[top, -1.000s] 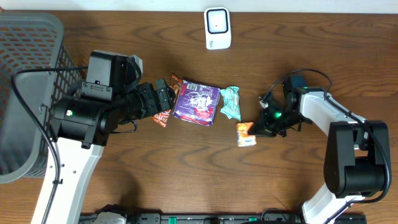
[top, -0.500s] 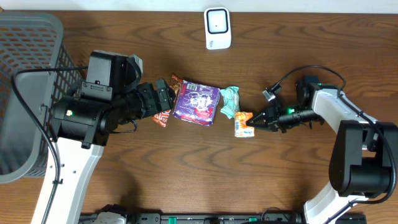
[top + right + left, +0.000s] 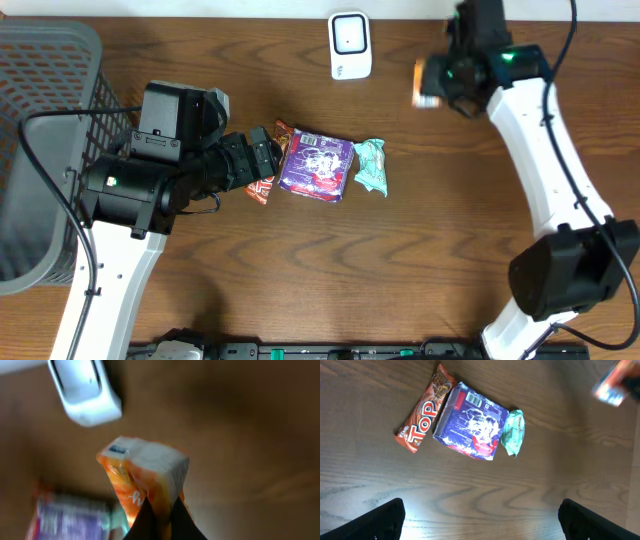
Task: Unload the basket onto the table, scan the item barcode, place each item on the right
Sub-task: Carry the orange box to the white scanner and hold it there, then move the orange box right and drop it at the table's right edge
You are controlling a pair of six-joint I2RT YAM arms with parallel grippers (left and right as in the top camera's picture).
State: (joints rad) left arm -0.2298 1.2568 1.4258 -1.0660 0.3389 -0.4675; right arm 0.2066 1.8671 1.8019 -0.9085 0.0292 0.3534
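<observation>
1. The right gripper (image 3: 447,80) is clenched on a small orange-and-white packet (image 3: 428,82). It holds the packet in the air over the far side of the desk (image 3: 450,260).
2. In the right wrist view, the two dark fingers (image 3: 150,522) pinch the packet's (image 3: 145,480) lower end. The rest of the packet sticks out beyond the fingertips, its white end face pointing away from the gripper (image 3: 159,515).
3. The white scanner (image 3: 350,45) stands at the far edge of the desk. In the overhead view the held packet is to the right of the scanner, near it but clearly apart.
4. In the right wrist view the scanner (image 3: 85,390) sits up and to the left of the packet. The picture is blurred, and no barcode can be made out.
5. The left gripper (image 3: 262,155) is released, fingers spread wide, with nothing between them. In the left wrist view its two dark fingertips (image 3: 380,520) show at the bottom corners.
6. Three other items lie on the desk by the left gripper:
   - a red-orange "Top" bar (image 3: 422,412);
   - a purple packet (image 3: 470,427) touching the bar's right side, with a barcode visible near its upper edge;
   - a crumpled green wrapper (image 3: 514,432) against the purple packet's far edge.
7. In the left wrist view the held packet (image 3: 612,385) is a blur in the top right corner, well apart from those three items.
8. A grey mesh basket (image 3: 40,100) stands at the left end of the desk.
</observation>
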